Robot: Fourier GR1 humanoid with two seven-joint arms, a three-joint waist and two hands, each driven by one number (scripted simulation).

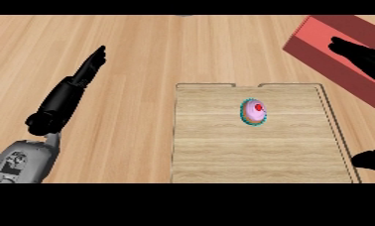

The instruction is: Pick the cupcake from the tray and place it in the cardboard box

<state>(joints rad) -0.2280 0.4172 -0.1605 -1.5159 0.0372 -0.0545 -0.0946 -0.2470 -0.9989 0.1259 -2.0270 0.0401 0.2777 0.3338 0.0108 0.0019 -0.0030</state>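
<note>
On the wooden tray [219, 170], the cupcake [253, 112] sits untouched, upper centre. The red box [322, 51] lies beyond, upper right. Right hand [359, 56] only partly visible, fingers indeterminate; left hand [92, 66] extended, released. The grasp should descend squarely over the cupcake.

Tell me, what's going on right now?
Left hand open, resting left. Right hand over red box, fingers unclear. Cupcake untouched on tray. Nothing blocking.

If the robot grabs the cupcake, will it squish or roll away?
The cupcake probably squishes easily: its pink top looks like soft frosting. It seems small and light. Its round shape might roll on the flat wooden tray if nudged sideways.
</note>
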